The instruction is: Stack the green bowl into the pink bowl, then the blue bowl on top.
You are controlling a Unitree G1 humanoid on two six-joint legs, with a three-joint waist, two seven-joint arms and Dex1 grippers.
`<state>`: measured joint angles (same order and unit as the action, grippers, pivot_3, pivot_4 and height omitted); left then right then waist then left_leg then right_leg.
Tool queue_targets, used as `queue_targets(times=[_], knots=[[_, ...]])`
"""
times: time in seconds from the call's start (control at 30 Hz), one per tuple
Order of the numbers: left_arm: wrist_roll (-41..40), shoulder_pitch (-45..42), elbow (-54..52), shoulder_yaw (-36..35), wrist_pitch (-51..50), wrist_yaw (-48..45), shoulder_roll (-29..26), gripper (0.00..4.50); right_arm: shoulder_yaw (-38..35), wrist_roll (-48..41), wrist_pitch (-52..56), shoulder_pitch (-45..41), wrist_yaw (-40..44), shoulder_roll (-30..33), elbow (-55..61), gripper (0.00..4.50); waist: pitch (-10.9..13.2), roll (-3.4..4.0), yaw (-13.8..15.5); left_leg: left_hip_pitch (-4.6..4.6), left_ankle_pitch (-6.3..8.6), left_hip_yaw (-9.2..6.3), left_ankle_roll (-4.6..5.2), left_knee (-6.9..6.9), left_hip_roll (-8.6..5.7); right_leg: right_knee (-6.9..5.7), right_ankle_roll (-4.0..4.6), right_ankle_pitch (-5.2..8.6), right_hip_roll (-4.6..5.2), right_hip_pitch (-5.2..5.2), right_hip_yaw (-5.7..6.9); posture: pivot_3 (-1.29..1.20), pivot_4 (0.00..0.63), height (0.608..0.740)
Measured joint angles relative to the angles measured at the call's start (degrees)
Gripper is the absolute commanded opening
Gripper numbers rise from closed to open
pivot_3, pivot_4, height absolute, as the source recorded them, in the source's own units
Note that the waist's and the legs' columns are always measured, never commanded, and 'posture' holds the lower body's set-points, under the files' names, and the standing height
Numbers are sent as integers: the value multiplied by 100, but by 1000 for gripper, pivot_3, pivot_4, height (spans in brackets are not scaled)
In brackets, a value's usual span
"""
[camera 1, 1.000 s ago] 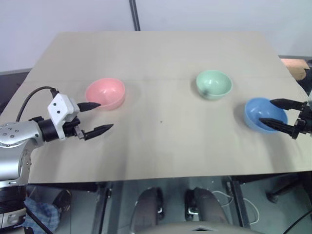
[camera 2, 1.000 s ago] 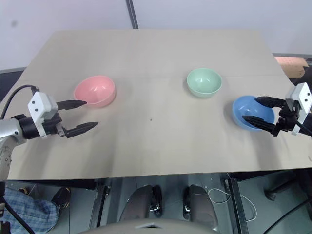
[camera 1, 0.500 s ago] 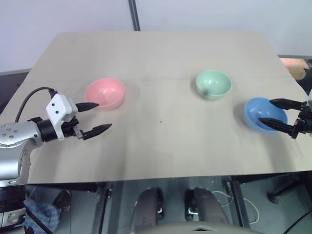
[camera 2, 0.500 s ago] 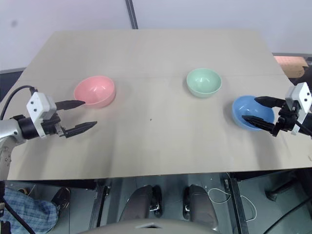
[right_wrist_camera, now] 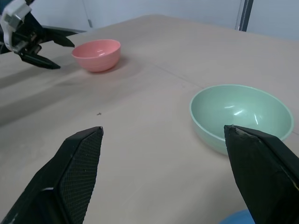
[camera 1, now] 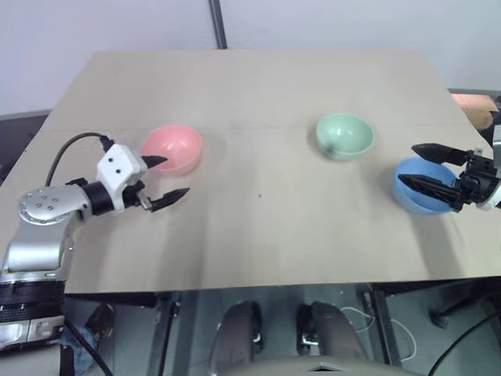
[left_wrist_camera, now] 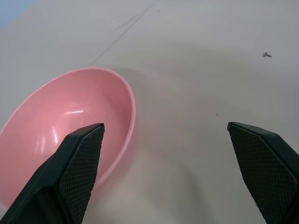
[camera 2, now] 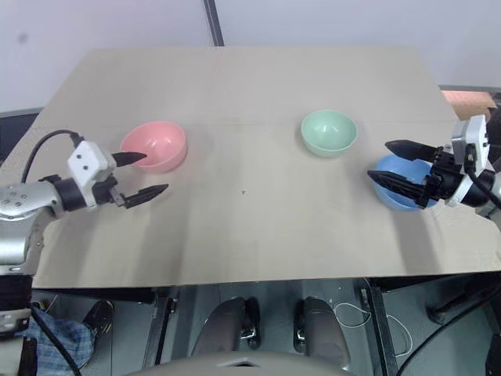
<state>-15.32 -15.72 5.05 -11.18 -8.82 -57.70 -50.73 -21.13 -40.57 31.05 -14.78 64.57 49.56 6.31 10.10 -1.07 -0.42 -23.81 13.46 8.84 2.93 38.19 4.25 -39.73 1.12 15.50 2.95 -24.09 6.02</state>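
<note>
Three bowls stand apart on the tan table [camera 1: 258,86]. The pink bowl [camera 1: 171,149] is at the left, the green bowl [camera 1: 344,135] at the right of middle, and the blue bowl [camera 1: 419,202] at the far right. My left gripper [camera 1: 177,175] is open beside the pink bowl's near-left side, one fingertip at its rim. The left wrist view shows the pink bowl [left_wrist_camera: 56,135] close behind one finger [left_wrist_camera: 79,158]. My right gripper [camera 1: 406,163] is open above the blue bowl, pointing left. In the right wrist view the green bowl [right_wrist_camera: 240,116] lies just ahead.
A dark pole [camera 1: 216,23] rises behind the table's far edge. A wooden object [camera 1: 472,103] sits past the right edge. Bare tabletop stretches between the pink and green bowls.
The left gripper has moved forward, so its upper finger now reaches the pink bowl's rim. The right gripper has risen and shifted left over the blue bowl. The bowls stayed put.
</note>
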Motion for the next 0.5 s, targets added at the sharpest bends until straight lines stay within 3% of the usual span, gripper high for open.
queue_targets(times=[0.5], knots=[[1122,-1394,1466,1136,580,158,256,4460,58,171,-249,283,-87,-128,7,4500,1,-2,-11,2,-3,4,-3,5,-1,-4,-3,1,-6,1,-1,0,150,740]])
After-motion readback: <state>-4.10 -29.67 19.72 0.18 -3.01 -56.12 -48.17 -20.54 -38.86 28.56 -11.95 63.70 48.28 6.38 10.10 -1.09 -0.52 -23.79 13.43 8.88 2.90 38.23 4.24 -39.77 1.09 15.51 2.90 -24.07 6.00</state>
